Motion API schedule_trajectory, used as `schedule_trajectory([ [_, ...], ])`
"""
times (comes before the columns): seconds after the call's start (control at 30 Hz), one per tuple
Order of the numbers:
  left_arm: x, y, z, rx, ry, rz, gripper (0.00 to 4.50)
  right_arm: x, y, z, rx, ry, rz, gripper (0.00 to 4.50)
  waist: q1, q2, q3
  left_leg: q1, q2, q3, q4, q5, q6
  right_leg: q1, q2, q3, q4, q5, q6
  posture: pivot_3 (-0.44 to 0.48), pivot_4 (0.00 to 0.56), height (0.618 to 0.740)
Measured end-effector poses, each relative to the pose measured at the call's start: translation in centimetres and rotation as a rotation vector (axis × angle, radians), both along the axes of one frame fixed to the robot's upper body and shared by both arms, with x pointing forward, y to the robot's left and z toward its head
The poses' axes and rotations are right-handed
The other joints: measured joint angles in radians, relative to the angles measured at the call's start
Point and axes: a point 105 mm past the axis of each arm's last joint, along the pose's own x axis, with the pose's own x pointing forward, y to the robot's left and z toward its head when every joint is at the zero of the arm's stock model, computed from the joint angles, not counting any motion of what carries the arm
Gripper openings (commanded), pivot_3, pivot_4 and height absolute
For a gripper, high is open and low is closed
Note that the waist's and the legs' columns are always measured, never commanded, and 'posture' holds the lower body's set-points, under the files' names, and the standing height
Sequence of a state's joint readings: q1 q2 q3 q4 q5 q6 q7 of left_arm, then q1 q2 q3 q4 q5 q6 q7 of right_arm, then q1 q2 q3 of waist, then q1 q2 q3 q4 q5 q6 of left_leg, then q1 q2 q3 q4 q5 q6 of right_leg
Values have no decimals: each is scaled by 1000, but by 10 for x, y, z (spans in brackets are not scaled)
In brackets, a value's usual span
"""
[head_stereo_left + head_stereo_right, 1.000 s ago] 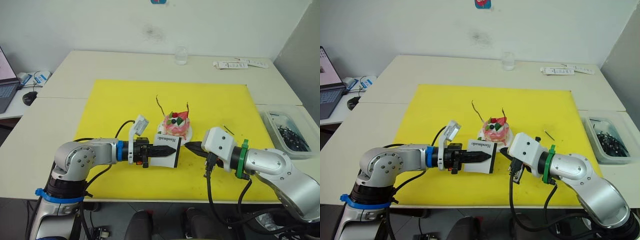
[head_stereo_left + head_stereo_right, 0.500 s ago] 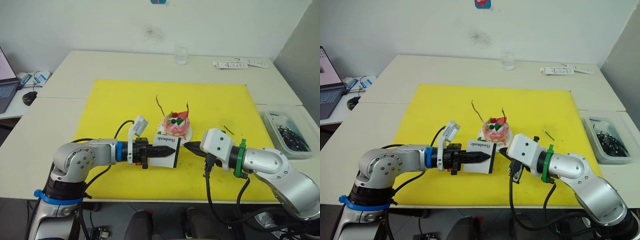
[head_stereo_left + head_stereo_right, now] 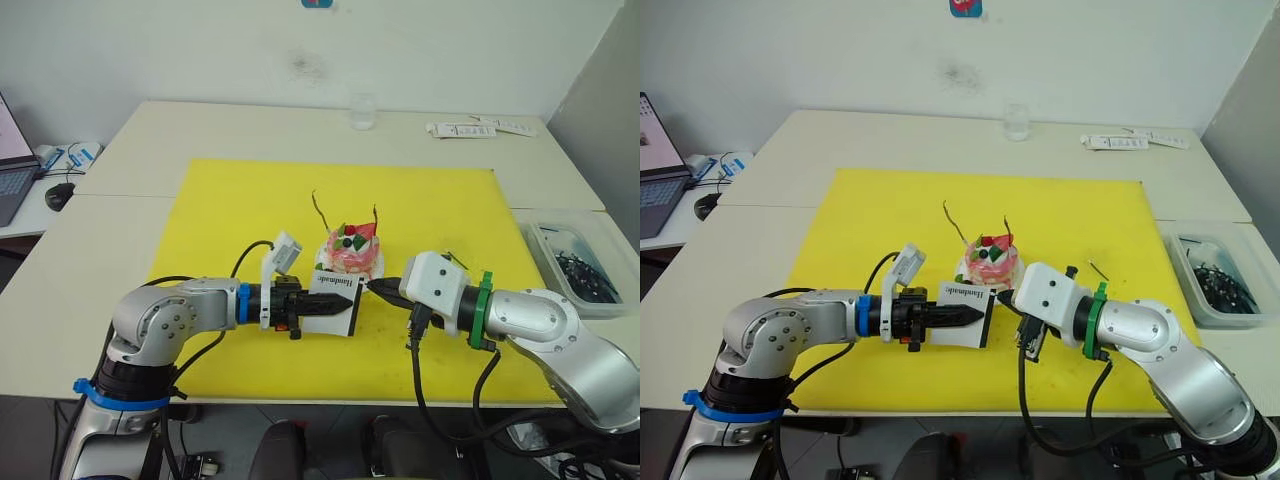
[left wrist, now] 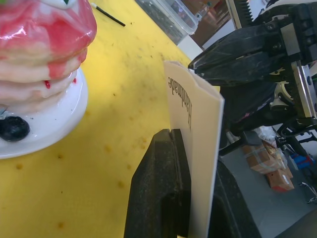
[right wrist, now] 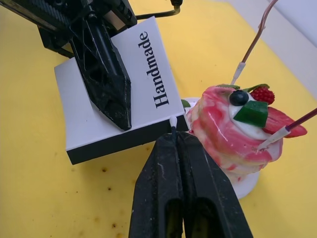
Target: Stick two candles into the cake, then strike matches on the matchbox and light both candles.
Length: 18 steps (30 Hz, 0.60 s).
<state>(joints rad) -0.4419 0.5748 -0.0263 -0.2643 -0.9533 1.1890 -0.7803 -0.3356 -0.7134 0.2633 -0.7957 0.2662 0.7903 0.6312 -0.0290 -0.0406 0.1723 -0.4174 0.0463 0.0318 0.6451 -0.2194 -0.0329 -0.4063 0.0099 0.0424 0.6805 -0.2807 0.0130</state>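
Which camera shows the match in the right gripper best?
The right wrist view: the match pokes from the shut right gripper, tip near the matchbox. Both head views leave it too small to see.

The right gripper (image 5: 173, 141), its fingers pressed together on a match (image 5: 173, 125), has the matchbox (image 5: 119, 111) edge directly ahead and the cake (image 5: 233, 134) just beside its tip; little gap remains between them. The left gripper (image 3: 335, 304), clamping the box, blocks that side. Two candles (image 3: 320, 210) rise above the cake. Bare yellow mat (image 3: 240, 210) lies well beyond.
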Motion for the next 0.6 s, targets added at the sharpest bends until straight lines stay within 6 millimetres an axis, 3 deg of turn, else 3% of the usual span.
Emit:
schedule_trajectory([
  [0.6,0,0,0,9,-29,-3,0,2,1,-4,-44,-16,21,37,0,0,0,0,0,0,0,0,0,0,0,0,0,0,0,0,150,740],
])
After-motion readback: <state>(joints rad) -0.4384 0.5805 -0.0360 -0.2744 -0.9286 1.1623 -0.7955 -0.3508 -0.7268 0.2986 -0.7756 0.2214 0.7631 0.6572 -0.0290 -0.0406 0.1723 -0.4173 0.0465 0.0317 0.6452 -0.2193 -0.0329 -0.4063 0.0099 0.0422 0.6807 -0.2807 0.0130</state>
